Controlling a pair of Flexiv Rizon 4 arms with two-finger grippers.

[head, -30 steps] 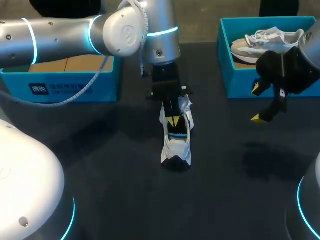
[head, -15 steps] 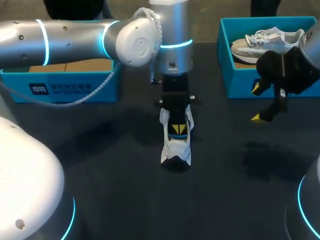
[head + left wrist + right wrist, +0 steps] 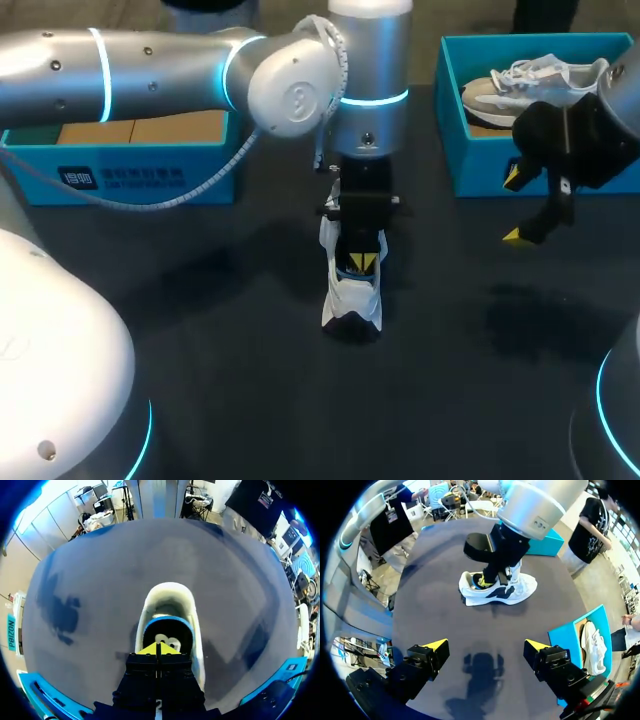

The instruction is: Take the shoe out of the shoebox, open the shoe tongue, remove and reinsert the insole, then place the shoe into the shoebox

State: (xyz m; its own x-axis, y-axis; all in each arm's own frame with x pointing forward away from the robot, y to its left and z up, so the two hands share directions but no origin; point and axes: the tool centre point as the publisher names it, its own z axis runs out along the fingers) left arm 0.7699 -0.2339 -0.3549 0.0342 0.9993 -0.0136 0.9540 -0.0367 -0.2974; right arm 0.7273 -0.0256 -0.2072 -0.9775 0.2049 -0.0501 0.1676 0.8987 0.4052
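The shoe (image 3: 352, 295) stands in the middle of the table. My left gripper (image 3: 355, 262) is down in its mouth, tips pressed together. I can't tell if they pinch the blue insole (image 3: 167, 621). It looks thin and floppy, so I'd grab its heel edge. My right gripper (image 3: 517, 205), at 3 o'clock from the shoe, is wide open and empty.

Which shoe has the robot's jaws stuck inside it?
The white shoe in the middle of the table: the left arm's jaws dip into its opening. The other shoe lies in the blue box, untouched.
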